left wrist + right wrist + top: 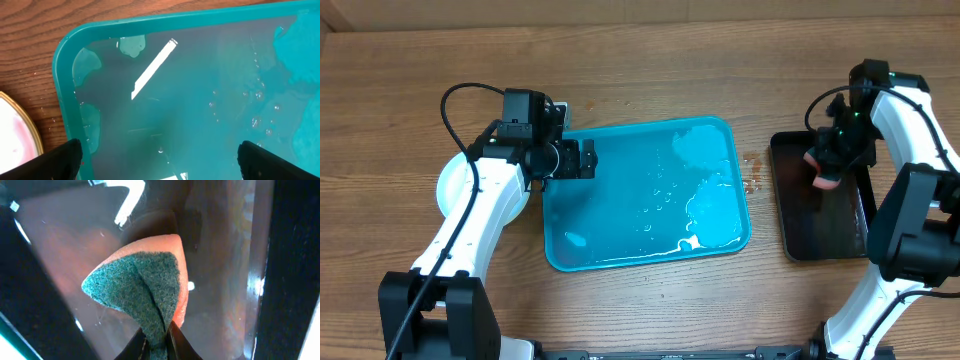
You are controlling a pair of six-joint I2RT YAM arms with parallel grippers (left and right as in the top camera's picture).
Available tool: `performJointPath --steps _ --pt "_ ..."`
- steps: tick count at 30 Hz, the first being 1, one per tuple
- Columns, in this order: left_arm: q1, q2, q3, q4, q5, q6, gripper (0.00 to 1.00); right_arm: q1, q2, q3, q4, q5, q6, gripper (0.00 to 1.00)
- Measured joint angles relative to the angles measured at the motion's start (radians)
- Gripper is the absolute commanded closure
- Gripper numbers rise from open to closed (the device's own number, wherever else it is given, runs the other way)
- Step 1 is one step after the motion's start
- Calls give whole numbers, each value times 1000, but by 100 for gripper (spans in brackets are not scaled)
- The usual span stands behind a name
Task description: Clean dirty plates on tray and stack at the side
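Observation:
The teal tray [610,205] lies mid-table, wet with foam patches and with no plates on it; its corner fills the left wrist view [62,75]. A pale round plate [450,185] rests on the table left of the tray, partly under my left arm. Its yellow-green rim and pinkish centre show in the left wrist view [12,135]; I cannot tell how many plates are stacked there. My left gripper [588,160] [160,155] is open and empty over the tray's far left corner. My right gripper [827,172] [156,337] is shut on a folded green-and-orange sponge [145,285] over the black tray.
The smaller black tray [820,225] sits at the right, wet and glossy in the right wrist view [60,255]. Small reddish specks [754,172] dot the wood between the two trays.

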Motion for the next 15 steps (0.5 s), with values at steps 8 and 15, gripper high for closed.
performJointPath --steps 8,15 --pt "0 0 0 0 0 3 0 0 0 -10 -61 10 22 57" --pt "0 0 0 0 0 3 0 0 -77 -10 -121 10 44 33"
